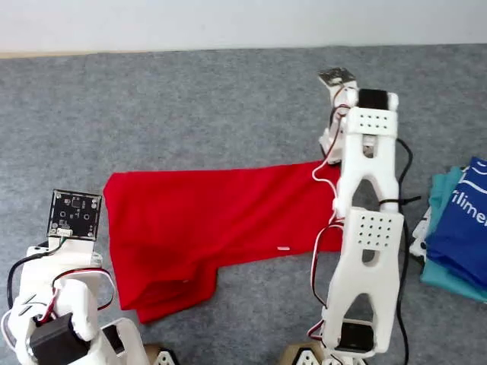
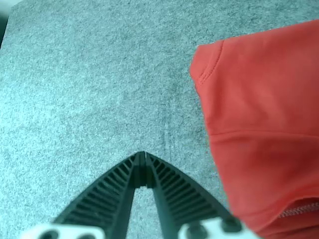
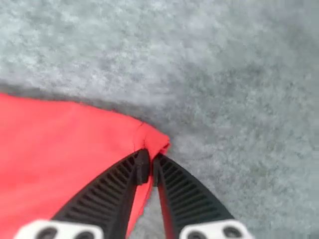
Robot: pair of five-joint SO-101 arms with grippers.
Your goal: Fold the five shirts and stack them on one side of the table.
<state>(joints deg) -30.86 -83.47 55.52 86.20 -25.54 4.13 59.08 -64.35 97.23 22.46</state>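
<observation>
1. The red shirt (image 1: 205,220) lies across the middle of the table (image 1: 190,99), mostly spread flat, with a rumpled flap at its near left corner.
2. The right gripper (image 3: 148,167) is seen at the shirt's far right corner; its fingers are closed, and the hem appears to be pinched between their tips.
3. The left gripper (image 2: 144,164) is held over bare table just beside the shirt's left edge; its fingers are pressed together and nothing is held.
4. A stack (image 1: 456,228) is seen at the table's right edge, with a blue shirt (image 1: 464,220) on a teal shirt (image 1: 441,274); whether more lie under them cannot be told.
5. Progress is judged partial: at least two shirts are folded and stacked, while the red shirt is not yet folded or stacked.
</observation>
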